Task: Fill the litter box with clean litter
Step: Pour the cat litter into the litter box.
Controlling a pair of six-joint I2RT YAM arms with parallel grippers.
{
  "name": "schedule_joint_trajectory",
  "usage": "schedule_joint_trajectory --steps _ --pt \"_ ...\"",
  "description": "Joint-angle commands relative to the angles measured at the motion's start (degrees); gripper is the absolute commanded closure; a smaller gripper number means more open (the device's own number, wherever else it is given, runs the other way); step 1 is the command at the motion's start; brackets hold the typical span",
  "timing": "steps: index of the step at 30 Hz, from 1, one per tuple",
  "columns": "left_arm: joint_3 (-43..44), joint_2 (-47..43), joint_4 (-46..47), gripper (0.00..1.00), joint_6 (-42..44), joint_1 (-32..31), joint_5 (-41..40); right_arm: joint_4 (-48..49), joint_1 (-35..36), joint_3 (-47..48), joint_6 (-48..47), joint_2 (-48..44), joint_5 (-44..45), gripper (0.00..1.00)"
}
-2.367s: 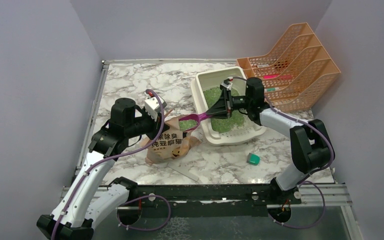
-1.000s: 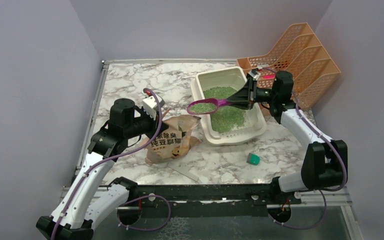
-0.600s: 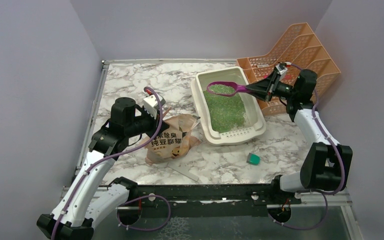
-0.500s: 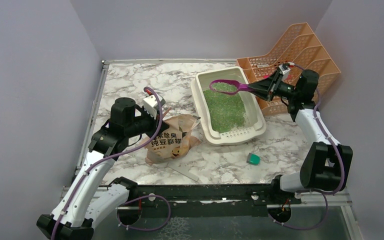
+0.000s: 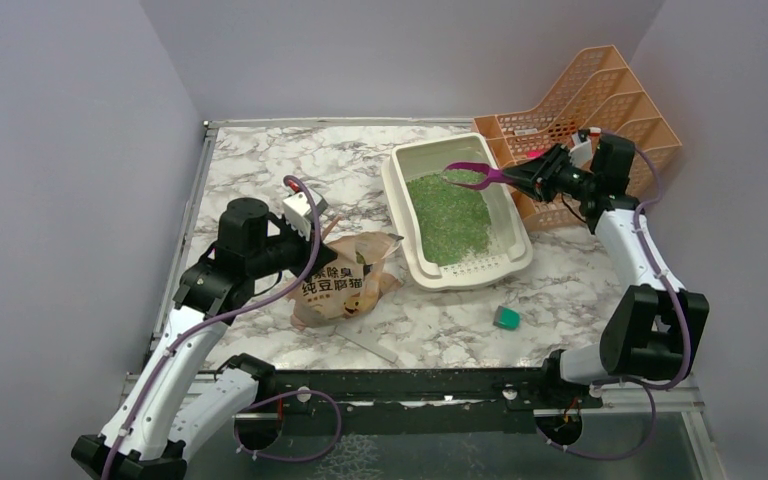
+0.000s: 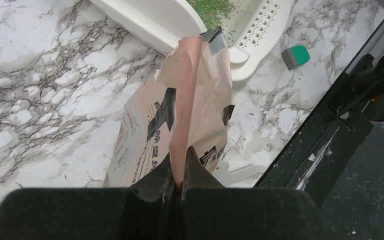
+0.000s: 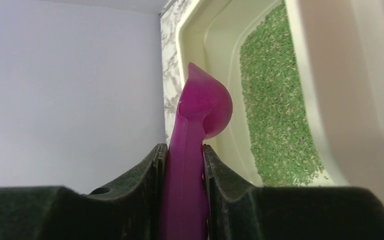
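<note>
Top external view: I see my right gripper (image 5: 538, 172) clamped on the handle of one magenta scoop (image 5: 472, 172), jaws only partly apart with the handle filling the gap; the bowl is turned on its side above the far end of the litter box (image 5: 397, 200). The box sits on the marble table (image 5: 280, 170), just beside one orange mesh rack (image 5: 600, 120), and the clean litter (image 5: 448, 215) covers most of its floor. My left gripper (image 5: 328, 240) is pinched fully closed on the upper edge of one tan paper bag (image 5: 345, 285), which lies near the box's left wall. One small teal block (image 5: 506, 318) lies apart, in front of the box. Left wrist view: the two fingers meet on a folded strip of the bag; one corner of the box, some green granules and the teal block show beyond it. Right wrist view: both fingers press the scoop handle from either side; the bowl hangs over the box, and the litter lies in one mass below it. I cannot tell whether the bowl holds any granules.
</note>
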Motion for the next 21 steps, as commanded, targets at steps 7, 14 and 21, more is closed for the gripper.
schedule_joint_trajectory --steps 7,14,21 --pt "3.2 -2.2 2.1 1.00 -0.5 -0.1 0.5 -0.4 5.0 6.7 -2.3 7.5 14.0 0.99" --pt "3.6 -2.7 1.9 1.00 -0.7 -0.1 0.9 1.3 6.0 9.0 -2.0 10.2 14.1 0.99" --pt "3.4 -2.3 1.9 1.00 -0.8 -0.1 1.0 -5.3 5.9 5.3 -6.6 5.3 13.0 0.99"
